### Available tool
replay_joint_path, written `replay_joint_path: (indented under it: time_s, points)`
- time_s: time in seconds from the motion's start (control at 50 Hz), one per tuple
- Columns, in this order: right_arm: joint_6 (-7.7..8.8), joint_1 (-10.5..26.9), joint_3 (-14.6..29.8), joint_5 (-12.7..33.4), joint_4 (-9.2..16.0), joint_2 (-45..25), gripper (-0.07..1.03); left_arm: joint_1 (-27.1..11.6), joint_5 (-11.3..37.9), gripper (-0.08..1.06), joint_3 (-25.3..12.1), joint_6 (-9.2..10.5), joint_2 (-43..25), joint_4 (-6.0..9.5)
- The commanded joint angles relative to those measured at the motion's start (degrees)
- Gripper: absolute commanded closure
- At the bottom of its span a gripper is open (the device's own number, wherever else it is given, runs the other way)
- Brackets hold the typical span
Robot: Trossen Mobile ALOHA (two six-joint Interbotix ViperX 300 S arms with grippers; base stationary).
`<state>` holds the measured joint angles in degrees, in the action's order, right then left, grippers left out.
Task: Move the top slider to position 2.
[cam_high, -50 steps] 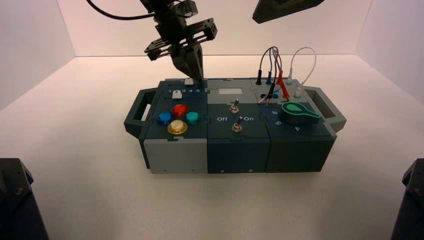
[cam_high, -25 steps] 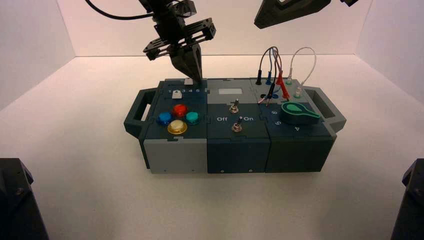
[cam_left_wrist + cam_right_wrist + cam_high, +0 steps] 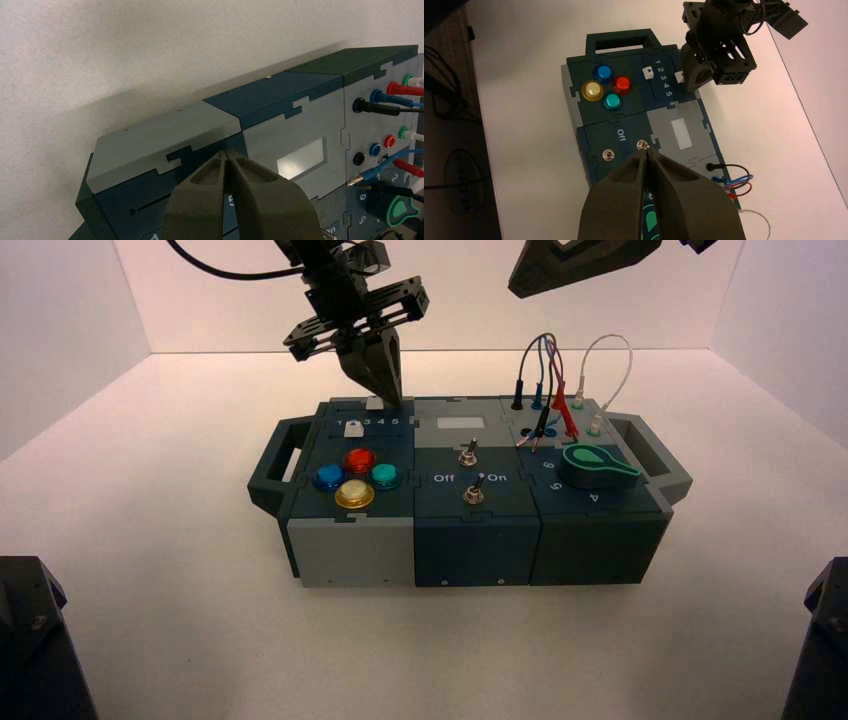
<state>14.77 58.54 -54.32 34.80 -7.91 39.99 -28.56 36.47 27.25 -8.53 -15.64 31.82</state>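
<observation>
I work inside a plain white booth. The white tabletop (image 3: pixel 150 620) spreads out below me, matte and evenly lit, with only soft, faint shadows on it. At twelve o'clock stands the back wall (image 3: pixel 220 300), white and bare, meeting the tabletop in a straight seam. At nine o'clock the left wall (image 3: pixel 55 340) slants in, a shade greyer; at three o'clock the right wall (image 3: pixel 790 320) does the same. The light is diffuse and slightly warm, and its source is out of sight. From my right wrist, past the tabletop's edge, I see a darker grey floor (image 3: pixel 454 165) with black cables (image 3: pixel 444 105) lying loose on it.
</observation>
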Motion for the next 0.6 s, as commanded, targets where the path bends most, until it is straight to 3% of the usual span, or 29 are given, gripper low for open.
replay_joint_path:
  time_s: [0.02, 0.6]
  points:
    - [0.00, 0.4, 1.2, -0.4, -0.2, -0.2, 0.98, 0.7, 0.1, 1.01, -0.1, -0.18, 1.6, -0.35]
    - [0.00, 0.4, 1.3, -0.4, -0.4, -0.6, 0.98, 1.6, 0.5, 1.01, 0.6, -0.35, 2.1, -0.62]
